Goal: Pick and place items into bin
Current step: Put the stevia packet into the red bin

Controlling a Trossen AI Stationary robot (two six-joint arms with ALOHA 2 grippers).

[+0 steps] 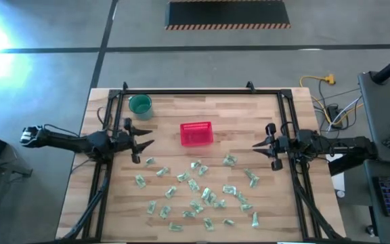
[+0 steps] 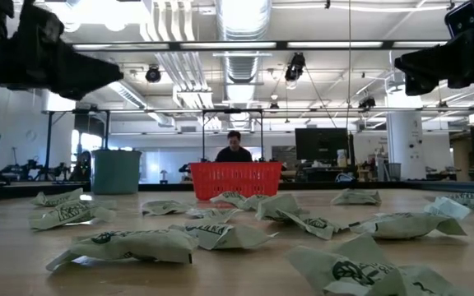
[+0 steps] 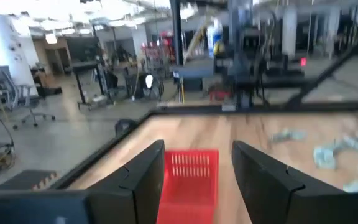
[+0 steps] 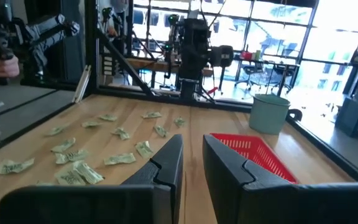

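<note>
Left gripper (image 1: 139, 144) jaws wide and empty, right gripper (image 1: 265, 145) jaws narrow and empty, red basket (image 1: 196, 133) between them, packets (image 1: 202, 193) scattered beyond; risk: narrow jaws skid off crinkly wrappers.

Table layout from above

The bin (image 1: 196, 133) sits mid-table, the cup (image 1: 140, 105) behind it toward the left; the packets (image 1: 202, 193) lie scattered on the table (image 1: 263, 115) in front of the bin.

Red mesh basket (image 1: 196, 133), pale green-and-white packets (image 1: 202, 193), teal cup (image 1: 140, 105), light striped wood table (image 1: 249, 115)
</note>
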